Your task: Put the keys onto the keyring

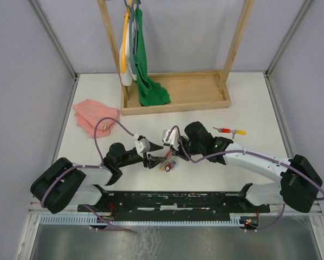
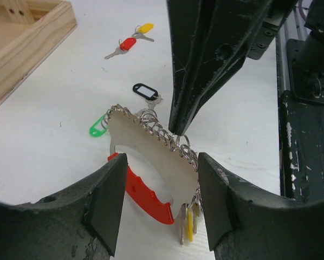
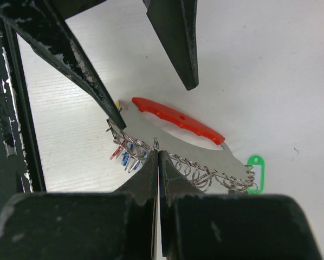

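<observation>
The keyring [image 2: 151, 146] is a grey metal crescent with a red grip [image 2: 146, 195] and a row of small wire rings, held up above the white table; it also shows in the top view [image 1: 164, 161] and the right wrist view [image 3: 175, 127]. Green-tagged [image 2: 98, 127], black-tagged [image 2: 144, 89] and yellow-tagged [image 2: 189, 225] keys hang on it. My left gripper [image 2: 159, 200] is open and straddles it. My right gripper [image 3: 158, 154] is shut on one small ring at its edge. Loose red-tagged [image 1: 225, 130] and yellow-tagged [image 1: 239, 131] keys lie to the right.
A pink cloth [image 1: 94, 118] lies at the back left. A wooden tray [image 1: 175, 100] with an upright rack and a green cloth [image 1: 148, 81] stands at the back. The black base rail [image 1: 173, 199] runs along the near edge.
</observation>
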